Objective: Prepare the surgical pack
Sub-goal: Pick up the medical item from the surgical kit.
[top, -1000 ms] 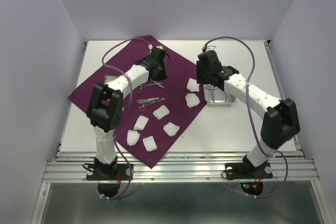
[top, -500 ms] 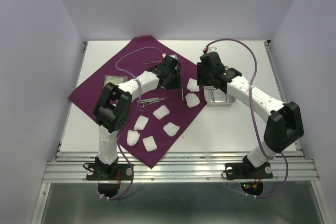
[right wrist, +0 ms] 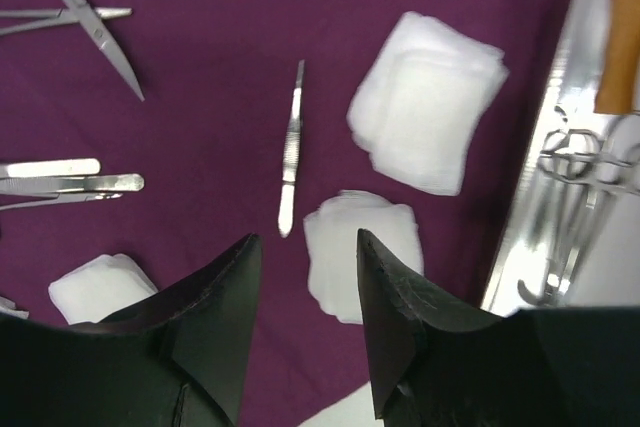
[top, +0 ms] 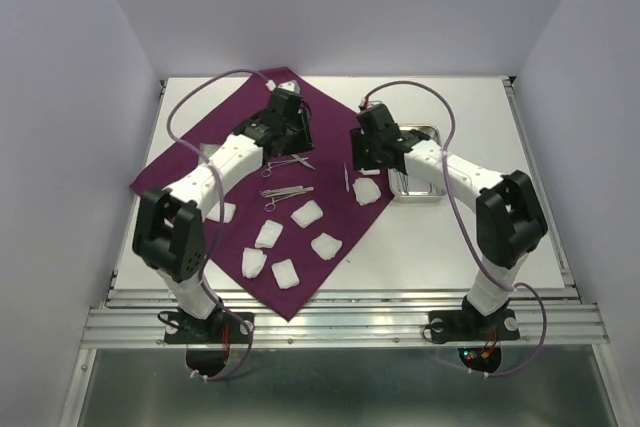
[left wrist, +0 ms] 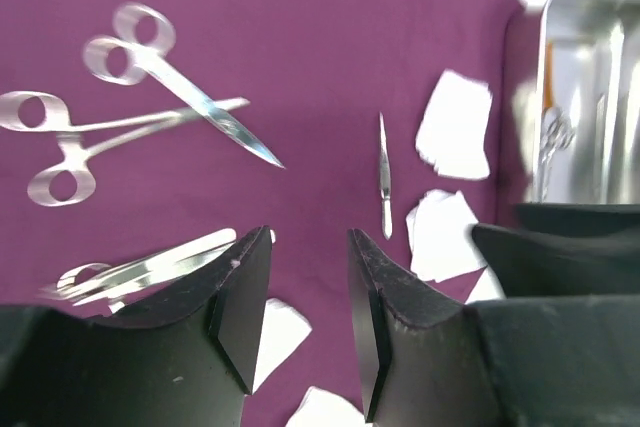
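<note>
The surgical pack, a large deep-purple cloth (top: 325, 137), lies spread on the left half of the table with steel instruments and white gauze pads on it. My left gripper (top: 288, 122) hovers over its far part, open and empty (left wrist: 307, 237). In front of it lie scissors (left wrist: 190, 97), forceps (left wrist: 100, 127) and thin tweezers (left wrist: 384, 182). My right gripper (top: 365, 147) hangs over the cloth's right edge, open and empty (right wrist: 306, 239). The tweezers (right wrist: 292, 147) and two gauze pads (right wrist: 430, 112) lie just ahead of it.
A small steel tray (top: 432, 195) with instruments in it stands just right of the cloth, beside the right gripper. Several gauze pads (top: 306, 213) lie on the near part of the cloth. White walls close in the table at the sides and back.
My left gripper opened, left the tweezers near the cloth's right edge and drew back to the left. My right gripper moved left from above the tray to over the cloth's edge.
</note>
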### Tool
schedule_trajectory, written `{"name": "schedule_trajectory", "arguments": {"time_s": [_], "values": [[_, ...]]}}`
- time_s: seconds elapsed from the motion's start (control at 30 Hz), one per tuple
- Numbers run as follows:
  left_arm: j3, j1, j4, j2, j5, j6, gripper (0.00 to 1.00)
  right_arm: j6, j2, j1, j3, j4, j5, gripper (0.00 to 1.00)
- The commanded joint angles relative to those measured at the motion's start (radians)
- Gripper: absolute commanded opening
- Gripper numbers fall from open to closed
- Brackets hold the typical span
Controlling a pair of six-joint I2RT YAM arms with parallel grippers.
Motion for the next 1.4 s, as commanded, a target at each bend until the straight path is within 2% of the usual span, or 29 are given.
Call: {"name": "schedule_trajectory", "arguments": {"time_s": [0.0,0.2,0.5,0.67,0.77,0.93,1.2,1.37], "values": [[-0.05,0.041,-0.042,-0.16,-0.073,0.034,0.47,0.008,0.063,0.05,0.073,0.042,-0.024,0.49],[-0.134,0.107,-0.068,-0.322,-0.087,0.045,0.47,0.011,0.185,0.064,0.124,0.078,0.03,0.48],[-0.179,0.147,-0.086,-0.398,-0.105,0.062,0.47,0.006,0.324,0.064,0.171,0.078,0.061,0.46],[-0.202,0.149,-0.076,-0.399,-0.088,0.063,0.47,0.006,0.371,0.064,0.187,0.078,0.065,0.36],[-0.202,0.149,-0.077,-0.405,-0.09,0.066,0.47,0.008,0.345,0.064,0.187,0.078,0.082,0.18],[-0.203,0.149,-0.073,-0.411,-0.093,0.068,0.47,-0.006,0.275,0.064,0.199,0.078,0.137,0.07],[-0.206,0.15,-0.066,-0.413,-0.094,0.07,0.47,-0.06,0.164,0.064,0.228,0.115,0.142,0.07],[-0.208,0.15,-0.069,-0.422,-0.099,0.076,0.47,-0.061,0.14,0.018,0.233,0.129,0.14,0.07]]}}
